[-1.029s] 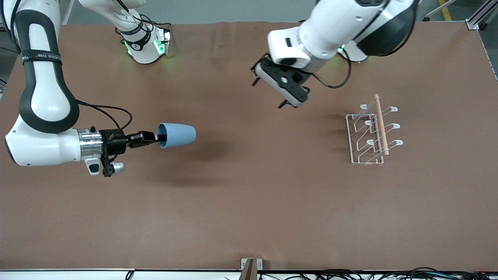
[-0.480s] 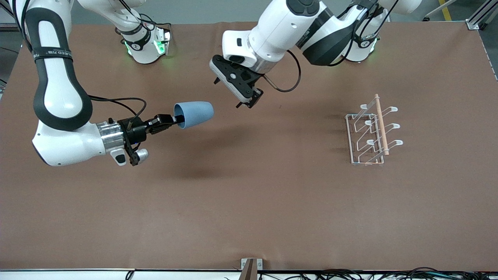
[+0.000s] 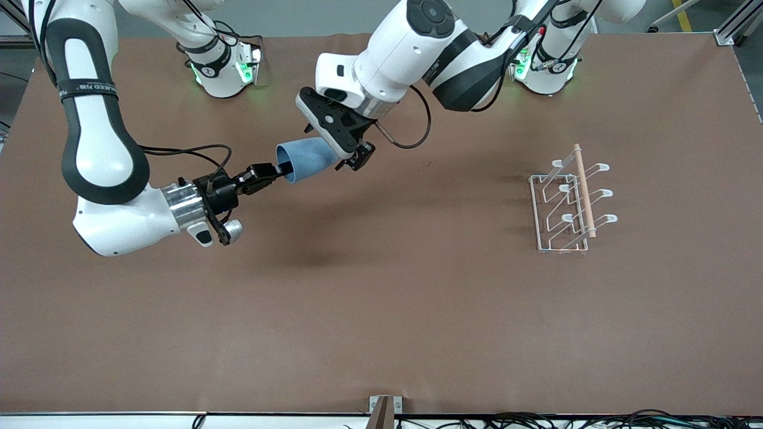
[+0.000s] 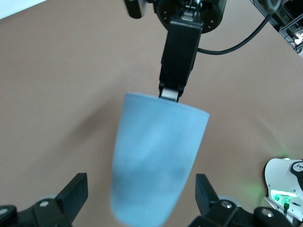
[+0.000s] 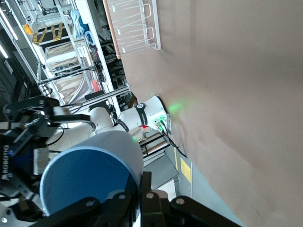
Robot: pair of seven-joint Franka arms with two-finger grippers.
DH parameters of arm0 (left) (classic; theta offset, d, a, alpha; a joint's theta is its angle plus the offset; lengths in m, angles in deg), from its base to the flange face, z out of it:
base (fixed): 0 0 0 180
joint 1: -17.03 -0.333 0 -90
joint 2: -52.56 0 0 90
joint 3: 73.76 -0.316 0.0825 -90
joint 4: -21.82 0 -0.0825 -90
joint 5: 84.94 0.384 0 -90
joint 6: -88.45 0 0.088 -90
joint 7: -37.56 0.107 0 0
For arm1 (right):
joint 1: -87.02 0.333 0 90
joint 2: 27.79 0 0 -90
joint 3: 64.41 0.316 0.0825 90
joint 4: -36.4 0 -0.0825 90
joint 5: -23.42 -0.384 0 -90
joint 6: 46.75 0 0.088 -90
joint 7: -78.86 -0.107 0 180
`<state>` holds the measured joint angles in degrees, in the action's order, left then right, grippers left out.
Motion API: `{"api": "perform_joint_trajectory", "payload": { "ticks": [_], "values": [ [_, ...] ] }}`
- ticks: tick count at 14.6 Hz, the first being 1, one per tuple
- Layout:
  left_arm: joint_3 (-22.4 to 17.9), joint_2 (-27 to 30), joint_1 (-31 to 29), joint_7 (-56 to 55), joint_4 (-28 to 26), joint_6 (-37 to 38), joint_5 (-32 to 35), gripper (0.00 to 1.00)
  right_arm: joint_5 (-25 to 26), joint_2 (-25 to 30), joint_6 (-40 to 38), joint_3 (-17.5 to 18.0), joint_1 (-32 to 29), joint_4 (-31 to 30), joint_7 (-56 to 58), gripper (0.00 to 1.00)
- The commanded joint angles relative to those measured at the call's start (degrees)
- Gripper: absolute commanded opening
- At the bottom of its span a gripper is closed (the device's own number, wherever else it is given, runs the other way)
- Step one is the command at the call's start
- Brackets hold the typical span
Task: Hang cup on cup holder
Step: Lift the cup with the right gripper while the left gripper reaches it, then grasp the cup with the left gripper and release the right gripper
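My right gripper (image 3: 285, 170) is shut on the rim of the light-blue cup (image 3: 304, 159) and holds it on its side in the air over the table's middle, closed end pointing toward the left arm's end. My left gripper (image 3: 325, 152) is open, with one finger on each side of the cup's closed end and a gap showing at both. In the left wrist view the cup (image 4: 156, 165) fills the space between my fingers (image 4: 75, 189). In the right wrist view one finger is inside the cup (image 5: 90, 175) and one outside. The white wire cup holder (image 3: 566, 202) stands toward the left arm's end.
Both robot bases stand along the table's edge farthest from the front camera. The brown table (image 3: 381, 310) carries only the cup holder, which also shows in the right wrist view (image 5: 135, 28). A small bracket (image 3: 384, 405) sits at the table's nearest edge.
My right gripper has carried the cup up and toward the left arm. My left gripper has swung over from nearer the cup holder and now straddles the cup's closed end.
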<state>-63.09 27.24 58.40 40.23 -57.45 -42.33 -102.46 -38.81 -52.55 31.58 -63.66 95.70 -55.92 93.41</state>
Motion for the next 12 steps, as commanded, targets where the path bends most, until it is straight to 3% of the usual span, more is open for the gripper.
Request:
{"api": "perform_joint_trajectory", "payload": {
  "ticks": [1, 6, 7, 9, 10, 11, 12],
  "values": [
    [-0.47, -1.91, 1.17, 0.76, 1.92, -1.05, 0.29, 1.0, -3.51, -0.02, -0.99, -0.31, 0.46, -0.57, -0.05, 0.01],
    [-0.47, -3.68, 3.19, 0.58, 1.75, -4.13, 3.79, 0.99, -4.91, -0.2, -0.99, -0.31, 0.9, -0.57, -0.13, 0.02],
    [-0.47, -3.59, 3.19, 0.5, 1.66, -4.04, 5.64, 0.9, -5.09, -0.2, -0.99, -0.31, 0.9, -0.57, -0.13, 0.02],
    [-0.47, -3.76, 3.28, 0.06, 1.66, -3.96, 7.85, 0.44, -5.09, -0.29, -0.99, -0.31, 0.9, -0.57, -0.13, 0.04],
    [-0.56, -3.59, 3.19, 0.05, 1.57, -3.52, 8.38, 0.32, -5.09, -0.29, -0.9, -0.31, 0.9, -0.57, -0.13, 0.05],
    [-0.56, -3.33, 3.19, 0.14, 1.4, -3.08, 10.03, 0.28, -5.09, -0.29, -0.99, -0.39, 0.9, -0.57, -0.22, 0.11],
    [-0.56, -3.15, 3.1, 0.06, 1.57, -0.81, 11.97, 0.27, -5.09, -0.37, -0.99, -0.31, 0.73, -0.57, -1.01, 0.5]
  ]
}}
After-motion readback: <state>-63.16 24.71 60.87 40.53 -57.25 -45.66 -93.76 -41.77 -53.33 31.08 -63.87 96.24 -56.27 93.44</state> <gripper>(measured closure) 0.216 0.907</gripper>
